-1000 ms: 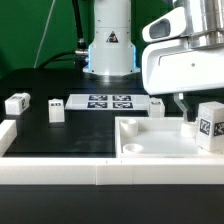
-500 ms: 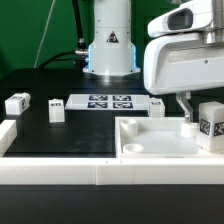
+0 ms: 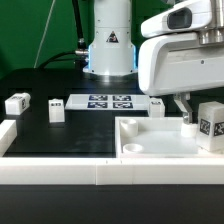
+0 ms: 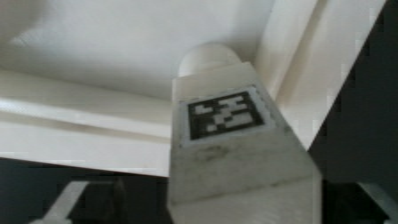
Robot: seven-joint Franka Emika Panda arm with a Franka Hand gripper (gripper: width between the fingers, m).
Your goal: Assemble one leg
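Finding: the leg [image 3: 211,124] stands upright at about 3 o'clock in the exterior view, at the tray-like piece's [image 3: 155,135] corner on that side, tag facing the camera. The gripper [image 3: 190,118] hangs directly over that spot, and one dark finger [image 3: 187,112] reaches down just beside the leg's face toward 9 o'clock. The second finger is hidden. In the wrist view the leg [image 4: 222,115] runs along the centre line with its tip over the tray's inner corner. The jaws are not clamped on the leg; they are standing off it. Change noted: over the last second the hand housing [image 3: 180,60] has edged slightly toward 9 o'clock and its upper part has risen toward 12, while the leg and its tag hold the same position and facing. Assessment: the hand is adjusting around a stationary leg, so the leg is placed at its corner but its seating is unconfirmed. Three loose pegs [image 3: 16,103] [image 3: 56,109] [image 3: 158,104] lie untouched from 9 o'clock to centre, around the marker board [image 3: 108,102].
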